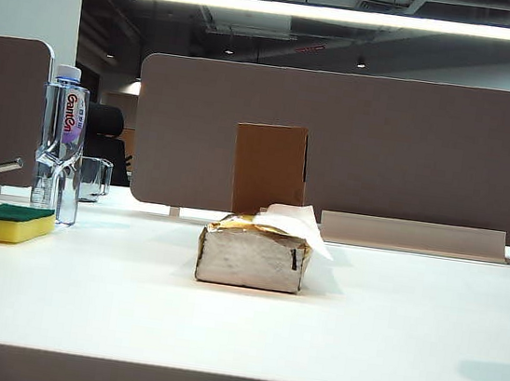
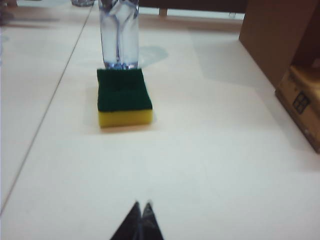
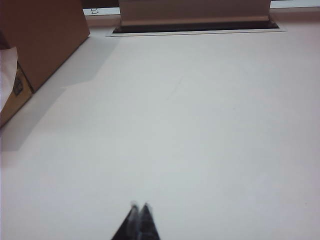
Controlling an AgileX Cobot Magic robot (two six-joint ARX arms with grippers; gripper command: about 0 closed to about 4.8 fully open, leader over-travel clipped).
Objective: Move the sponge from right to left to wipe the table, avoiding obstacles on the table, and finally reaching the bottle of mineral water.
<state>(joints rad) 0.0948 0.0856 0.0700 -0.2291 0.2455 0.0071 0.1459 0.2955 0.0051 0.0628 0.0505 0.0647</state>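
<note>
Resting at the far left of the wide flat white table, the small rectangular sponge of thick yellow foam, its thin dark green scouring layer facing up, lay just beside the foot of the tall clear plastic bottle of mineral water with its white cap and red-lettered label. In my left wrist view the sponge sat flat right in front of the bottle, so close I could not tell whether they touched. I judged the wipe not yet started.

My left gripper hung low over bare table, near the sponge but apart from it, its two dark tips pressed together on nothing. My right gripper was the same, jaws together and empty, over open white surface beside the upright brown cardboard box. Neither arm showed in the exterior view.

The two obstacles stood mid-table, well apart from the sponge: the silvery-grey soft tissue pack with white tissue sticking out, and the box behind it.

I expected the sponge to be light and squashy (a hard pinch would only dent the foam), with the green face rougher than the yellow. I would take it across its two long yellow sides, low down, keeping clear of the bottle, which looked tall enough to tip at a nudge.
</note>
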